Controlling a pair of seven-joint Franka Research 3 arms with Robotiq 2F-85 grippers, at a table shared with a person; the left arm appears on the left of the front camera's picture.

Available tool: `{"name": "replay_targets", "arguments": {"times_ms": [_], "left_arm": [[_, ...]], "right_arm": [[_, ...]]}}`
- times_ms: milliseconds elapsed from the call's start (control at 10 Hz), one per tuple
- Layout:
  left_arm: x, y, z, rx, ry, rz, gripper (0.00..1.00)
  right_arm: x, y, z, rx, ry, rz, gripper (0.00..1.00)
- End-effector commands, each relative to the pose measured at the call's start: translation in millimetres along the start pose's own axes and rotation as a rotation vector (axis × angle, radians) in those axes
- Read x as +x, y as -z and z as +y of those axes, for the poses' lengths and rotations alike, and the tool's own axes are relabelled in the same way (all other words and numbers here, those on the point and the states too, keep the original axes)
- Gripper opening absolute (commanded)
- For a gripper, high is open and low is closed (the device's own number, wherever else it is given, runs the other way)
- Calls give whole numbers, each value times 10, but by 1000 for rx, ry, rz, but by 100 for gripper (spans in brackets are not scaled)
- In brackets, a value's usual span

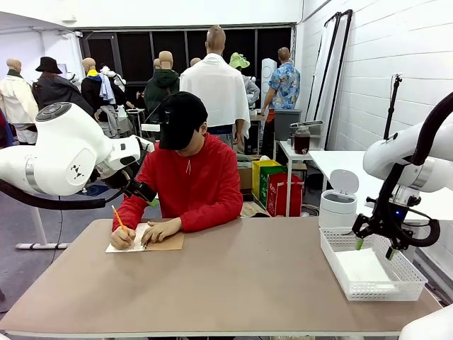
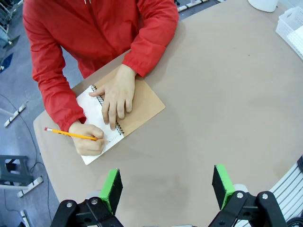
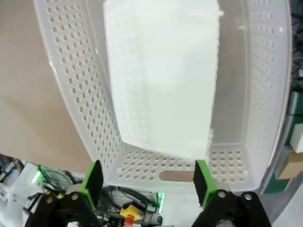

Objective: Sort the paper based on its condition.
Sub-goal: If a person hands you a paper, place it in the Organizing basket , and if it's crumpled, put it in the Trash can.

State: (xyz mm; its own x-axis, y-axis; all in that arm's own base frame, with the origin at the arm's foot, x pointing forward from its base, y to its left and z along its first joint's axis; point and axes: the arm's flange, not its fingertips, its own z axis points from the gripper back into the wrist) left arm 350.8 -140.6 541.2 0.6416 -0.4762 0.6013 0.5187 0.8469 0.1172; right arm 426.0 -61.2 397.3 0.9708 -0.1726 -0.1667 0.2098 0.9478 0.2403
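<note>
While our right jaws hang open over the basket (image 3: 80,94) at three o'clock on the surface (image 1: 233,283), the paper (image 3: 161,80) lies flat inside it; our left jaws, empty, stand spread wide too.

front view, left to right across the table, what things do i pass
pencil → spiral notebook → white lidded bin → white mesh basket
</note>
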Motion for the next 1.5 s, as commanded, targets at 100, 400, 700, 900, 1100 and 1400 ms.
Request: {"name": "replay_targets", "arguments": {"times_ms": [100, 400, 700, 900, 1100, 1400], "left_arm": [[0, -2, 4, 1, -1, -5, 100], [0, -2, 4, 1, -1, -5, 100], [0, -2, 4, 1, -1, -5, 100], [0, -2, 4, 1, -1, -5, 100], [0, -2, 4, 1, -1, -5, 100], [0, -2, 4, 1, -1, -5, 100]], "right_arm": [[-91, -252, 130, -95, 23, -24, 100], [-94, -308, 206, -69, 31, -78, 100], [-89, -309, 157, -69, -1, -48, 100], [-89, -309, 157, -69, -1, -48, 100], [-89, -309, 157, -69, -1, -48, 100], [-92, -388, 319, -66, -65, -100, 100]]}}
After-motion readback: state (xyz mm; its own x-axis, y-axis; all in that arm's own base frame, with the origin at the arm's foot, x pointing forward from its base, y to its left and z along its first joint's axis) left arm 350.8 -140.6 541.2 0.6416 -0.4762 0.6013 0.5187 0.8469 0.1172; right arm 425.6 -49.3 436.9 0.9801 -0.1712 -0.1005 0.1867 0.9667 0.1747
